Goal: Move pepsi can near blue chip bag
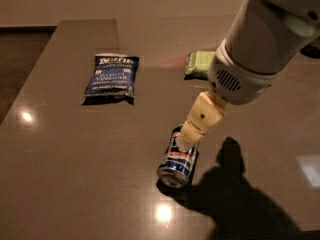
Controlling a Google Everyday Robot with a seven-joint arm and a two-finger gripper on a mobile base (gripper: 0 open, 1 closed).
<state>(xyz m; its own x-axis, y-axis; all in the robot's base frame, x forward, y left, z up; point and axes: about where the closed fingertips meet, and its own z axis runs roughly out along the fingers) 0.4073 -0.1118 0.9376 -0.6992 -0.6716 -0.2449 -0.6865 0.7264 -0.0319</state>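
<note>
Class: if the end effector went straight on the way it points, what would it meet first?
Most likely the pepsi can, lying on its side just below the end effector, though depth is unclear.

White rounded arm housing [265, 39], slotted vent [231, 82], cream blocky end effector [184, 142] with dark dot, above the pepsi can [177, 164]

Green packet [197, 65], possibly snacks, partly hidden; glossy dark table [75, 179]
</note>
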